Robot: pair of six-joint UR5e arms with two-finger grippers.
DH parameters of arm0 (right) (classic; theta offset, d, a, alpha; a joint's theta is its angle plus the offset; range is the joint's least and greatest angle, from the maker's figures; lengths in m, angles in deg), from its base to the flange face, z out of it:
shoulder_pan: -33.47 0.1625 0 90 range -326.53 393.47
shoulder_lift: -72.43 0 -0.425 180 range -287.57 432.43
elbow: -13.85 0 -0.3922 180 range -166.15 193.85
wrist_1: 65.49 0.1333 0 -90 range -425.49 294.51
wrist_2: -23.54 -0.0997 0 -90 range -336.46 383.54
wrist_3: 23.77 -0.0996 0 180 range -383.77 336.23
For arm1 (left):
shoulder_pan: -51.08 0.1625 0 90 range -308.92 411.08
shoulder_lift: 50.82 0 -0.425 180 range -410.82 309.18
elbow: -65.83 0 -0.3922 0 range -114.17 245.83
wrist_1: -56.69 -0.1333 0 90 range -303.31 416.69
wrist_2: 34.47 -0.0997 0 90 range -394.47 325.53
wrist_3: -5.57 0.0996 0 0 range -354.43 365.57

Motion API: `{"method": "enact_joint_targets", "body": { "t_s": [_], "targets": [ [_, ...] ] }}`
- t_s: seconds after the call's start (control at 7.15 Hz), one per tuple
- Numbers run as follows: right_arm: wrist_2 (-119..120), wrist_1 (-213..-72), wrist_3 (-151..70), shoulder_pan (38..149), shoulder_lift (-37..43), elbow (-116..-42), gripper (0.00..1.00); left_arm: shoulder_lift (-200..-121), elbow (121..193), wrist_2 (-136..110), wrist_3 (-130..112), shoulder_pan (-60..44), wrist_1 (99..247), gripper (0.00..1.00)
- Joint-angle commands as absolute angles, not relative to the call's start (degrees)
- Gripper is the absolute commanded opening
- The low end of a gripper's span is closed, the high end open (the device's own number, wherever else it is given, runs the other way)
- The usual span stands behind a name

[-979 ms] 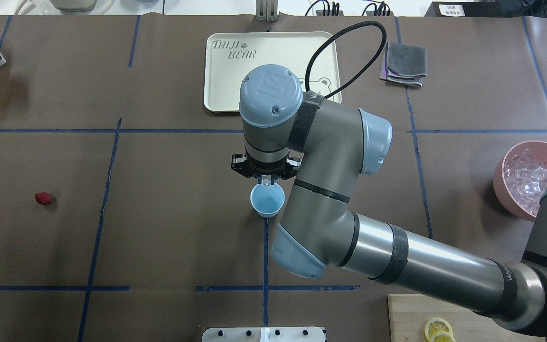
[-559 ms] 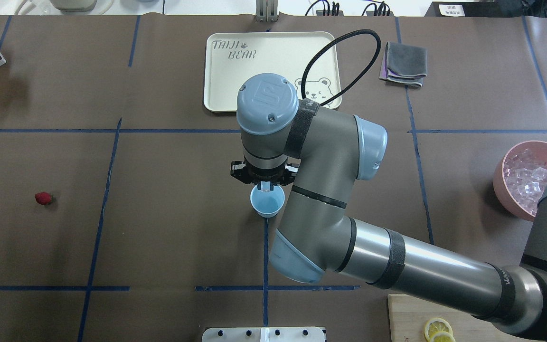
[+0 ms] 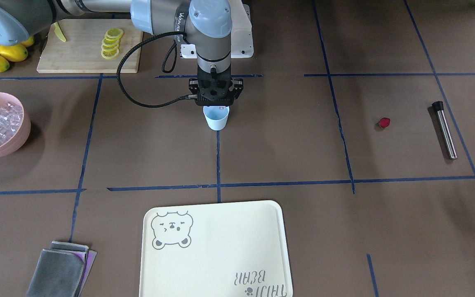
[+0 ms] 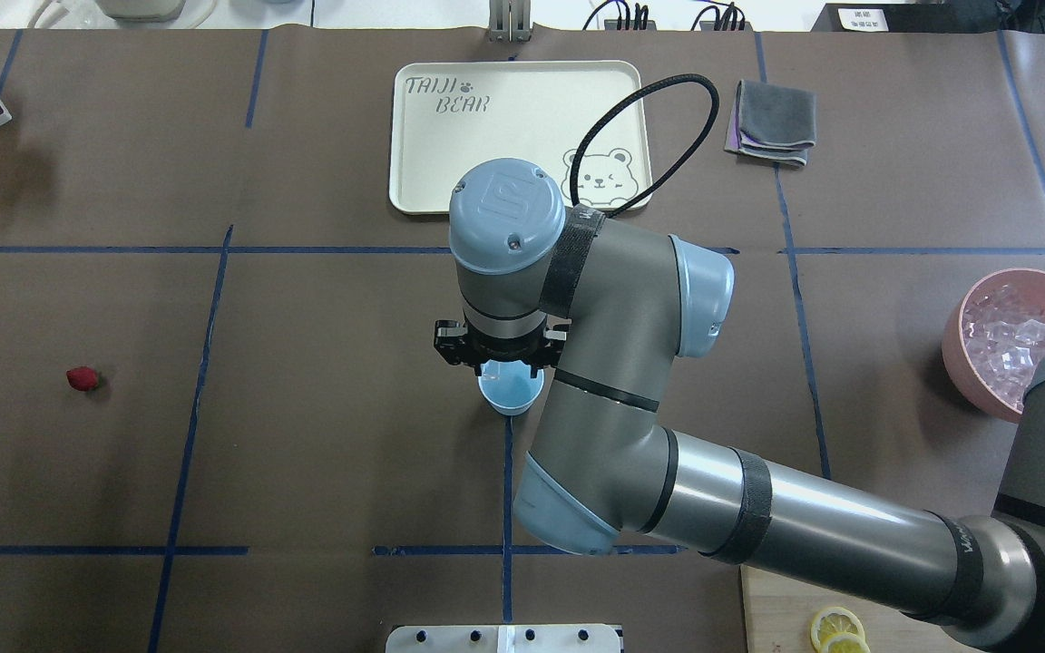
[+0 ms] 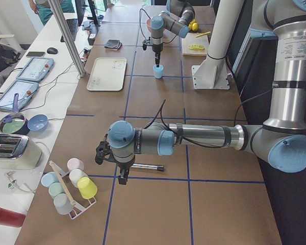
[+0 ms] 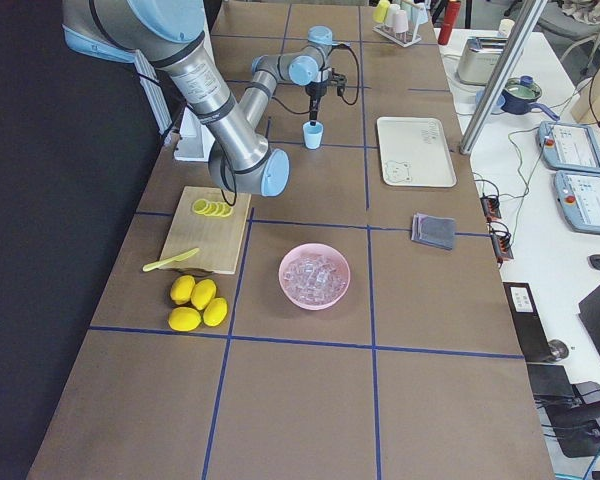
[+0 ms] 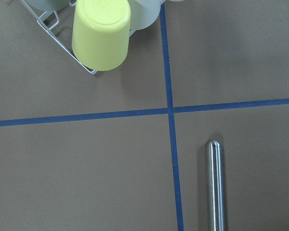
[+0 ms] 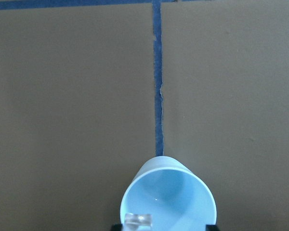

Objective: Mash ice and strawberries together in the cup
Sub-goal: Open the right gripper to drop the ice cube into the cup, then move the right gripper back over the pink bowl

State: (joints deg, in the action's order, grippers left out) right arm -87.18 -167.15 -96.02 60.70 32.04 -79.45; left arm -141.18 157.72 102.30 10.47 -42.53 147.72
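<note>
Ice cube [image 8: 138, 220] is being let go just over the rim of the cup [image 8: 171, 192] at mid-desk, the right fingers [image 8: 116, 227] opening.
Hard and probably slippery, it is best gripped on flat opposite faces; the light cup is easily tipped. The left fingers' state cannot be told.

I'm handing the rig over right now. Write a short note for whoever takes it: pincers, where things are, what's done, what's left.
Right pincer: opening to let go of one ice cube, hanging over the rim of the blue cup.
Left pincer: low over the table by the steel muddler; open or shut cannot be told.
Cup upright at table centre, inside looks empty. Strawberry lies on the table, robot's left side. More ice in the pink bowl, right side.
Done: cube brought to the cup.
Left: drop it in, add strawberry, mash.
</note>
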Motion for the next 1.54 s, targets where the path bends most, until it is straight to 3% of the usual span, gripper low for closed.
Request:
{"method": "enact_joint_targets", "body": {
  "t_s": [0.0, 0.28, 0.42, 0.7, 1.12, 1.4],
  "targets": [
    [-87.2, -167.18, -96.11, 60.54, 32.0, -79.67, 0.93, -141.87, 157.23, 102.2, 10.49, -42.61, 147.65, 1.0],
    [-87.2, -167.18, -96.46, 60.63, 31.82, -79.84, 0.91, -141.87, 157.32, 102.29, 10.41, -42.61, 147.65, 1.0],
    [-87.29, -167.27, -96.37, 61.42, 31.91, -80.28, 0.98, -141.96, 157.41, 102.37, 10.32, -42.62, 147.65, 1.0],
    [-90.52, -167.79, -95.85, 68.5, 27.81, -86.48, 0.99, -142.57, 157.49, 102.11, 10.14, -42.53, 147.57, 1.0],
    [-92.2, -170.69, -87.54, 77.92, 11.4, -105.27, 0.99, -142.57, 157.93, 102.46, 10.05, -42.61, 147.57, 1.0],
    [-94.05, -169.12, -78.93, 83.45, -1.35, -111.2, 0.99, -142.66, 158.02, 102.46, 10.05, -42.61, 147.57, 1.0]
  ]
}}
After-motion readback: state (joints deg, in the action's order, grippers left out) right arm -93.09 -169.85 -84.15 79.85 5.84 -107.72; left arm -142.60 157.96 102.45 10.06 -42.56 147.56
